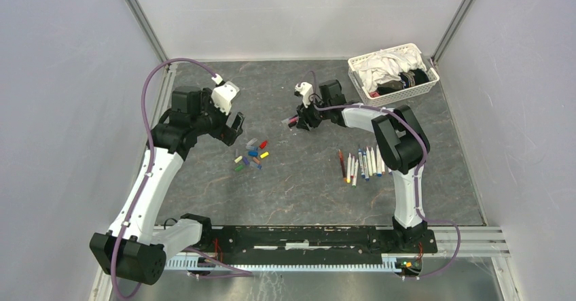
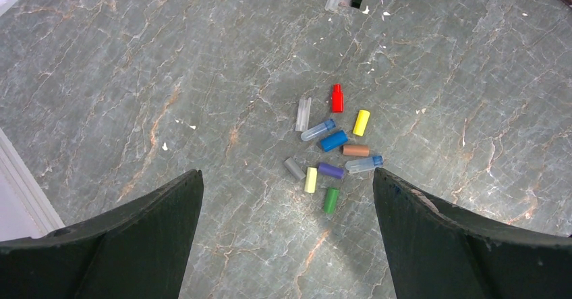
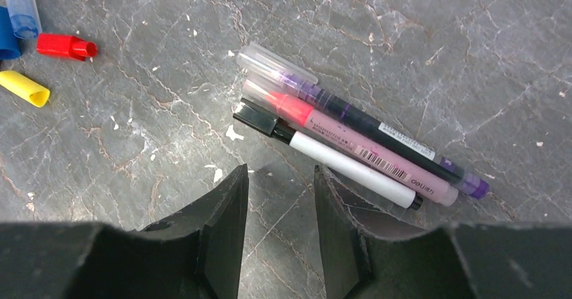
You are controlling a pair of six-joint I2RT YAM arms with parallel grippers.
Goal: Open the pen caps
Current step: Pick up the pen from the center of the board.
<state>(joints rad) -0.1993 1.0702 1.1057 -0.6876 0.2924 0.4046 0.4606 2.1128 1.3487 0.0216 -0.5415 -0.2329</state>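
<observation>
- Top view: the row of pens (image 1: 360, 165) near the right edge of the worktop (image 1: 299, 192) is partly covered by the right arm (image 1: 397, 145), and it is too small to tell if those pens are capped.
- The left pincer (image 2: 287, 171) is spread wide, holds nothing and hangs above the loose pen caps (image 2: 334, 144), left of the worktop's centre.
- The right pincer (image 3: 280, 171) is half spread over bare worktop, touching nothing.
- The three capped pens (image 3: 344, 137) lie just beyond its fingertips, towards the far edge.
</observation>
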